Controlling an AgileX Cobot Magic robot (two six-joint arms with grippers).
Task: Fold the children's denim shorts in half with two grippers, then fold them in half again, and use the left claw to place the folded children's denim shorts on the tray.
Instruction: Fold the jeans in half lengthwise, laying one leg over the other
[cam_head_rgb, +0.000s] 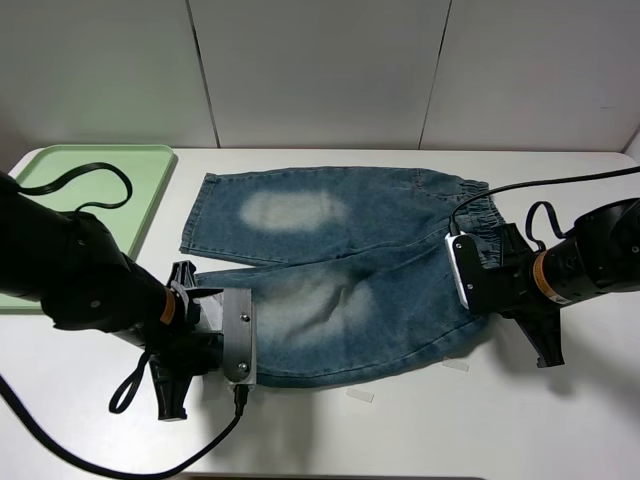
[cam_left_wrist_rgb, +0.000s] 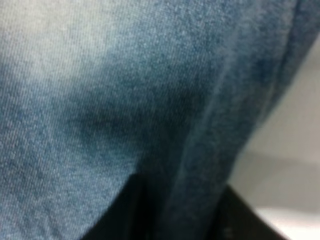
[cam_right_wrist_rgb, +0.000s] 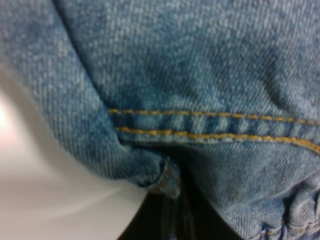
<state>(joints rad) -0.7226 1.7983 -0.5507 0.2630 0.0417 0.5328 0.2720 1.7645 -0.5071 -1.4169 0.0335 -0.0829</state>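
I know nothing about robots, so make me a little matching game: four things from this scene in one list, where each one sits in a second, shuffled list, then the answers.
Things:
1. tray
2. denim shorts
3. left gripper
4. right gripper

Places:
A. at the waistband end of the shorts
B. at the hem of the near leg
C. at the far left of the table
D. spread out in the middle of the table

Pairs: 1-C, 2-D, 3-B, 4-A
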